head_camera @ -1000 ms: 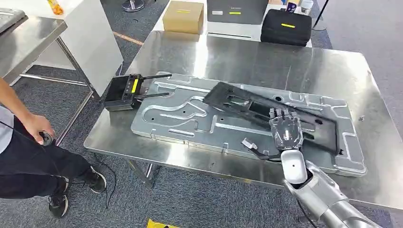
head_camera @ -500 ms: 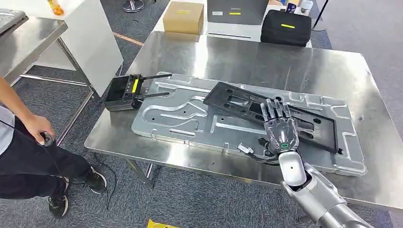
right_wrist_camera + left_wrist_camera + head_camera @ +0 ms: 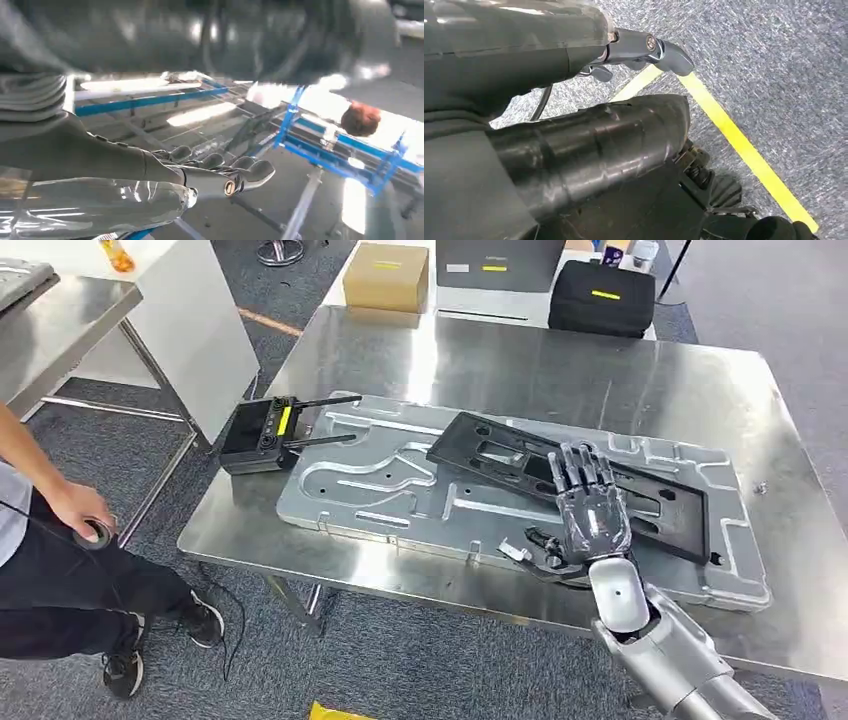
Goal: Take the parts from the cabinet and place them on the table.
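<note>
The black frame (image 3: 560,475) lies flat on the silver panel (image 3: 400,490) on the table (image 3: 620,370). The right hand (image 3: 592,510) hovers over it, fingers spread, holding nothing. The frame looks thin, stiff and light; grip an edge or cut-out.

A black frame part (image 3: 570,478) lay on a silver stamped panel (image 3: 400,490); upper left, a black controller (image 3: 258,433) bore a yellow stripe.
</note>
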